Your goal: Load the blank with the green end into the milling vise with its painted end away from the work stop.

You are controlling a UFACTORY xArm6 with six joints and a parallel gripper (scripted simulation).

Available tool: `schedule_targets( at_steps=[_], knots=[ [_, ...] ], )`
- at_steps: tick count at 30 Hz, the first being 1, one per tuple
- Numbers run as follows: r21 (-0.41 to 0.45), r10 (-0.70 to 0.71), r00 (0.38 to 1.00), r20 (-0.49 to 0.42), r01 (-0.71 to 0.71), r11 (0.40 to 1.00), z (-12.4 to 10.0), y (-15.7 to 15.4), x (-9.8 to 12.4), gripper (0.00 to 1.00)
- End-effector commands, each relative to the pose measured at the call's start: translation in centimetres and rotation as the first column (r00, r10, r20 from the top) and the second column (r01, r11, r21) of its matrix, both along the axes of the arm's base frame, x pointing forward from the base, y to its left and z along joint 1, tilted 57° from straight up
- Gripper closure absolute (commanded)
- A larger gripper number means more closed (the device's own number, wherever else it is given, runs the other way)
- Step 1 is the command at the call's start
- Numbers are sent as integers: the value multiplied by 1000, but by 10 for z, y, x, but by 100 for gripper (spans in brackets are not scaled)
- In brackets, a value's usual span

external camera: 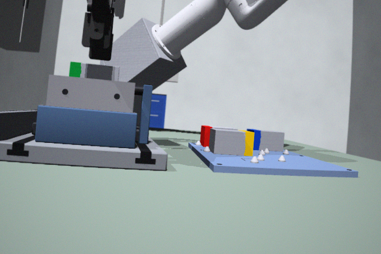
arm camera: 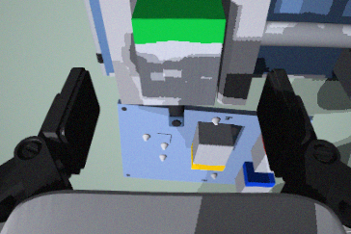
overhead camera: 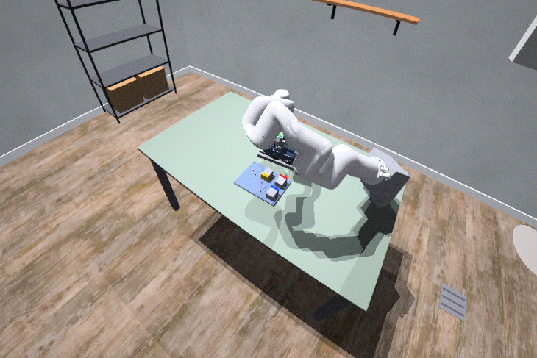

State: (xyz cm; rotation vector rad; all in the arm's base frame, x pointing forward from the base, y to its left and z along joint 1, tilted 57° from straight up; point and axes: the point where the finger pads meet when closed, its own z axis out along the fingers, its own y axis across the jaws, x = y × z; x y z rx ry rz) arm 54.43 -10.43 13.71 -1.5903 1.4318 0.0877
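The grey blank with the green end (arm camera: 178, 47) lies between the two grey jaws of the vise (external camera: 90, 97), its top standing above the jaw tops (external camera: 93, 70). The green end points away from the infeed plate (external camera: 273, 162). My gripper (arm camera: 177, 89) is open and empty, a little above the blank; in the side view its black fingers (external camera: 98, 50) hang just over the blank's top without touching it. The yellow-ended blank (external camera: 231, 141), the red-ended blank (external camera: 205, 135) and the blue-ended blank (external camera: 266, 139) lie on the infeed plate.
The vise sits on a raised grey plate (external camera: 82, 155) with black clamps, left of the infeed plate. Small white pins (external camera: 260, 155) stand on the infeed plate. The arm's grey base block (overhead camera: 387, 181) stands at the table's far edge.
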Motion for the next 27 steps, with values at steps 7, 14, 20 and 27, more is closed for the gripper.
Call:
schedule_targets(
  at_steps=[7,14,20,27],
  knots=[
    [-1,-2,1000,2,2,1000,11,-13,-9,0],
    [-1,-2,1000,2,2,1000,33,-41,-31,0],
    [-1,-2,1000,2,2,1000,33,-41,-31,0],
    [-2,-2,1000,2,2,1000,45,-56,-42,0]
  ],
)
